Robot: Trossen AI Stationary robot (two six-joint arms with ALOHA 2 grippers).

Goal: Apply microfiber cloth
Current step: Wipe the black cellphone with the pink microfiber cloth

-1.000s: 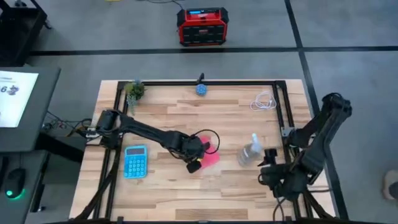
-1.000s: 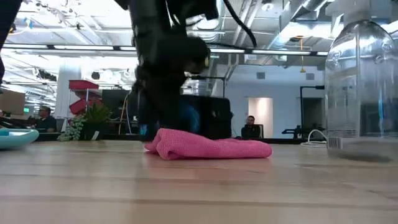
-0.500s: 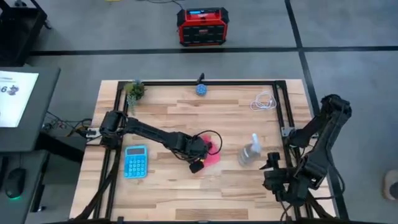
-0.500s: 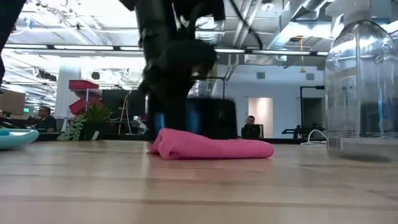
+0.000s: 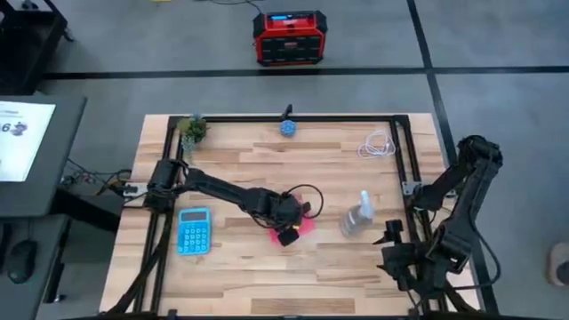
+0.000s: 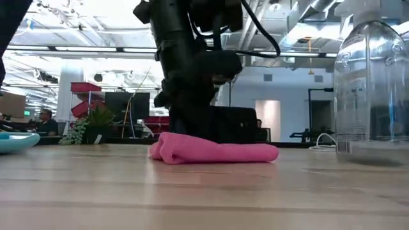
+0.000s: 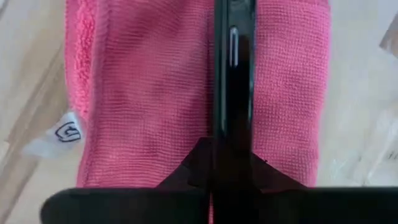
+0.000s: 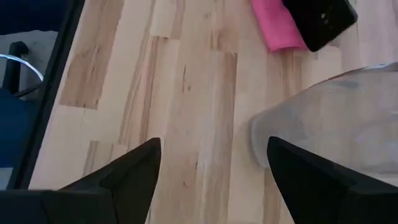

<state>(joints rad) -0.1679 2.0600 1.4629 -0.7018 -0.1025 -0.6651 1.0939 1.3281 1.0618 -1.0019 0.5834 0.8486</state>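
The pink microfiber cloth (image 5: 305, 228) lies bunched on the wooden table (image 5: 267, 164) at its middle, also seen in the low view (image 6: 214, 151) and left wrist view (image 7: 143, 93). My left gripper (image 5: 284, 220) (image 7: 231, 168) is right over it, shut on a black phone (image 5: 287, 236) (image 7: 233, 74) that is held on edge along the cloth. My right gripper (image 5: 391, 244) (image 8: 214, 155) waits open at the near right, to the near side of a clear bottle (image 5: 358, 216). My left gripper pinches the black phone by its two flat faces near one end (image 7: 231, 146), one finger (image 7: 189, 173) on each face. The fingers slant down from the table's left and lie along the phone. The phone stands on edge, its side with a button (image 7: 233, 46) up. Its lower edge runs down the cloth's middle.
A light-blue calculator (image 5: 194, 229) lies at the near left. A small plant (image 5: 190, 129), a blue round thing (image 5: 288, 127) and a white cable (image 5: 377, 145) sit along the far edge. Bare wood lies near the front edge.
My left gripper has gone a little toward the table's right and near edges with the phone, over the cloth, which has stayed in place. My right arm has drawn back a little toward the right edge.
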